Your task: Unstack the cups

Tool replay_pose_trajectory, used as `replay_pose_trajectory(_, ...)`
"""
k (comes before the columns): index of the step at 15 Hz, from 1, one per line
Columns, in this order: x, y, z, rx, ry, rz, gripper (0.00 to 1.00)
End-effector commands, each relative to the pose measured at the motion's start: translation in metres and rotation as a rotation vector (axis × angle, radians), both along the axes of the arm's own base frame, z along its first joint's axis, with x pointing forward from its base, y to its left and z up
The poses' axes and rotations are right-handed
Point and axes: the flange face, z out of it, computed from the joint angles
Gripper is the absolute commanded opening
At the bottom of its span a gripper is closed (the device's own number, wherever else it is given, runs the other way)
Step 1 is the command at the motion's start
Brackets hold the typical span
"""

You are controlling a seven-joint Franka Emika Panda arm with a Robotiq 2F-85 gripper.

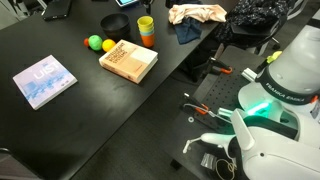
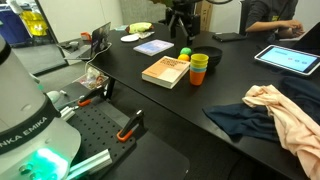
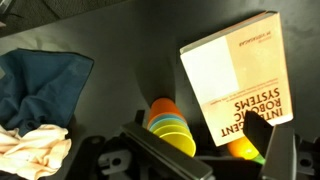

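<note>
Clearly open at the pincer (image 3: 210,158), jaws wide apart, gripping nothing. Hangs near the cups (image 3: 170,125), nested on the black table (image 3: 120,50): yellow innermost, a blue rim around it, orange outermost. Just beside them, the brown book (image 3: 240,75); further off, a crumpled blue cloth (image 3: 40,85).

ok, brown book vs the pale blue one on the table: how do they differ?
Cover: the brown book is tan with dark print. The blue book is pale blue and white.
Thickness: the brown book looks clearly thicker, the blue book thin.
Neighbours: the brown book lies close to the stacked cups and the green ball. The blue book lies alone, well away from them.
Shared: both lie closed and flat on the black table.
</note>
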Motion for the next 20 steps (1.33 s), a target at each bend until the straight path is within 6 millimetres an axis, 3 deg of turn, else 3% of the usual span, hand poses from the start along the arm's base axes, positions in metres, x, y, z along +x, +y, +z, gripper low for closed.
replay_pose_trajectory(1, 0.058, -0.031, -0.026, -0.056, -0.060, -0.089, 1.00)
replay_pose_trajectory(5, 0.100, -0.061, -0.043, -0.152, -0.101, -0.173, 1.00)
replay_pose_trajectory(8, 0.118, -0.071, -0.056, -0.191, -0.092, -0.218, 1.00)
replay_pose_trajectory(15, 0.136, -0.055, -0.082, -0.182, -0.073, -0.232, 1.00)
replay_pose_trajectory(20, 0.135, -0.046, -0.083, -0.183, -0.052, -0.210, 1.00)
